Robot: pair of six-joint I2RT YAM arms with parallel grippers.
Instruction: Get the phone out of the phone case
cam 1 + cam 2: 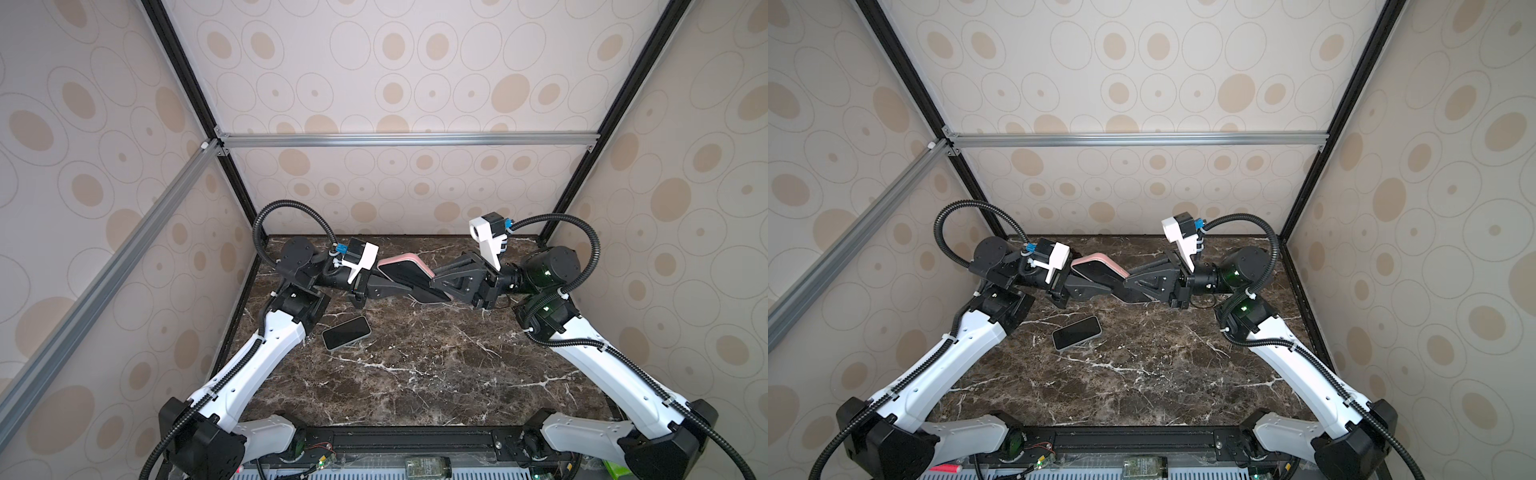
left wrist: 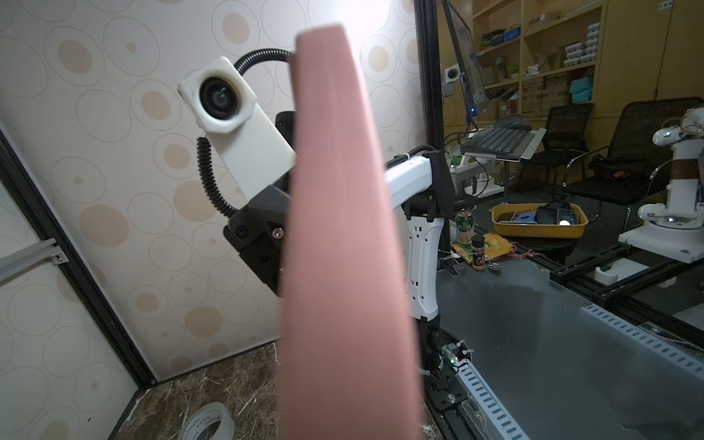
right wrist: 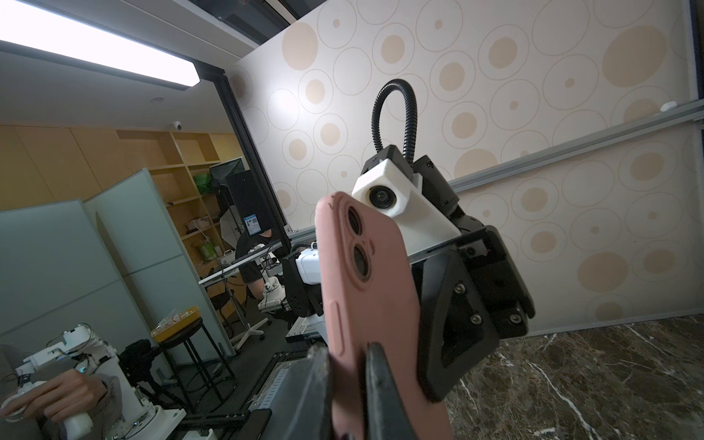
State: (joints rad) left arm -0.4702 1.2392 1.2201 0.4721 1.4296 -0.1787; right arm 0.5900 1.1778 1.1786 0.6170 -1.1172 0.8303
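Left: a dark-screened, pale-rimmed rectangular phone lies flat on the brown marble table. Centre: the left gripper is clenched on one end of the soft pink phone case, held aloft. Whether its dark face is a phone seated inside is unclear. Right: the right gripper clamps the opposite end. Risk: opposed pulling could slip a pinch, dropping the case.

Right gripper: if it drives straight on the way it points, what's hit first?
Right gripper is clamped on the pink phone case, so that comes first; just beyond, the left gripper holds its other end. Probably no free travel.
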